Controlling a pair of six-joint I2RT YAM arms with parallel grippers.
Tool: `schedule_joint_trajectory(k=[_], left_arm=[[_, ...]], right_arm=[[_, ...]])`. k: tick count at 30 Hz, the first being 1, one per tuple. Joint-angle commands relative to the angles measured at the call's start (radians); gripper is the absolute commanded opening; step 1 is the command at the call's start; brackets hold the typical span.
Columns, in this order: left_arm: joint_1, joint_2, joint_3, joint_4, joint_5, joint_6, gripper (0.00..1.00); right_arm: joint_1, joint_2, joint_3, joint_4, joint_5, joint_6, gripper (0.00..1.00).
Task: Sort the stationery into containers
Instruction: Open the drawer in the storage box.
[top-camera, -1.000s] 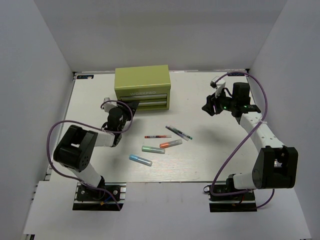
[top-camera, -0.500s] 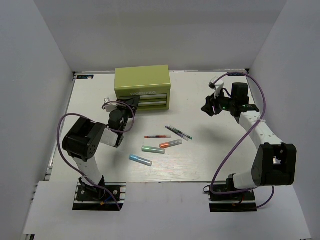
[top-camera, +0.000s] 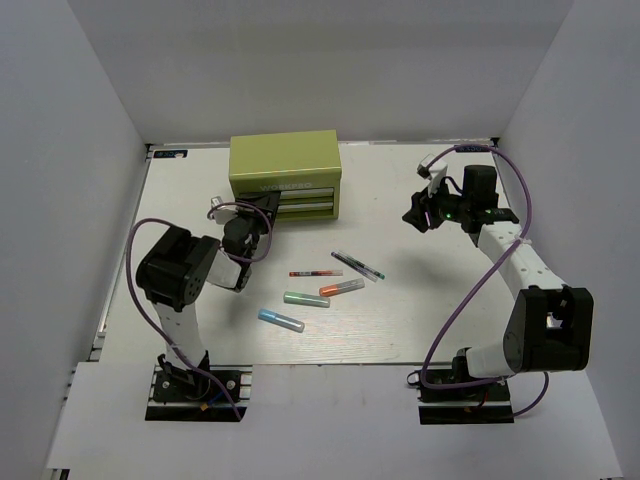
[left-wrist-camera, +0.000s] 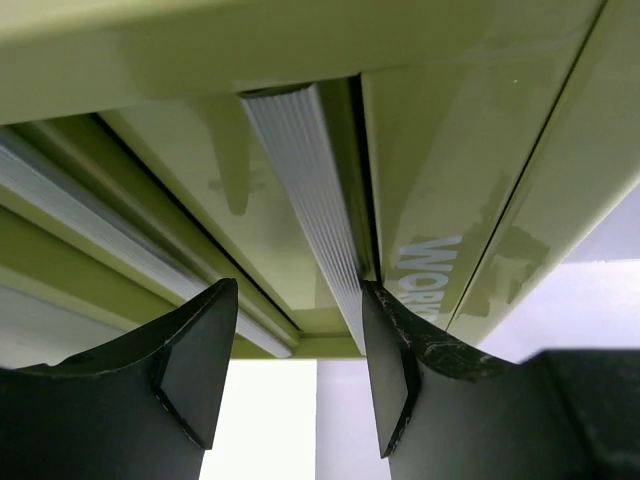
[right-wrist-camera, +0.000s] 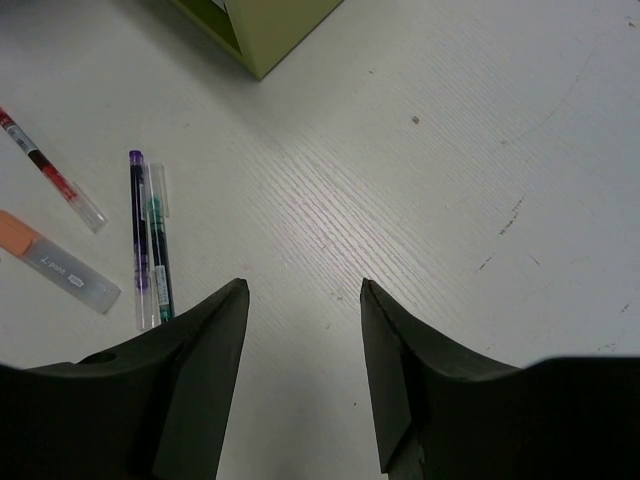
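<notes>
As the left gripper (left-wrist-camera: 290, 370) stands: open, astride a drawer handle (left-wrist-camera: 310, 200) on the green chest (top-camera: 285, 170), far left.
Right gripper (right-wrist-camera: 303, 370): open, empty, right of the pens (top-camera: 315, 272).
Pens: six, loose, near of the chest.
Step, I judge: opening a drawer.
Next: clamp handle, pull nearward.

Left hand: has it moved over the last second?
Yes. The left hand has crept up and right in the top view, closing on the lower-left front corner of the olive-green chest.

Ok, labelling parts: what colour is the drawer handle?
Ribbed silver handle, best seen in the left wrist view.
</notes>
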Motion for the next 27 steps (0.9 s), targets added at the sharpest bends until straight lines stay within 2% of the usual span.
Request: schedule_joint_trajectory(k=[1,5,9,17,22,27], left_arm=[[-0.004,-0.002,0.032,0.053,-0.023,-0.007,0.63],[-0.004,0.056,0.041,0.122,-0.043,-0.034,0.60],[-0.004,0.139,0.050,0.266,-0.066,-0.044,0.56],[-0.035,0.237,0.084,0.433,-0.121,-0.105,0.54],[-0.044,0.260,0.093,0.505,-0.151,-0.125,0.42],[-0.064,0.271,0.060,0.557,-0.170,-0.134,0.23]], right_arm=[[0.004,-0.001,0.053,0.011,-0.018,-0.014,0.55],[0.007,-0.002,0.062,0.010,-0.016,-0.026,0.55],[0.018,-0.002,0.082,-0.004,-0.036,-0.083,0.53],[0.116,-0.004,0.111,0.048,-0.056,-0.356,0.56],[0.191,0.067,0.188,0.072,0.006,-0.470,0.59],[0.265,0.140,0.272,0.124,0.040,-0.508,0.60]])
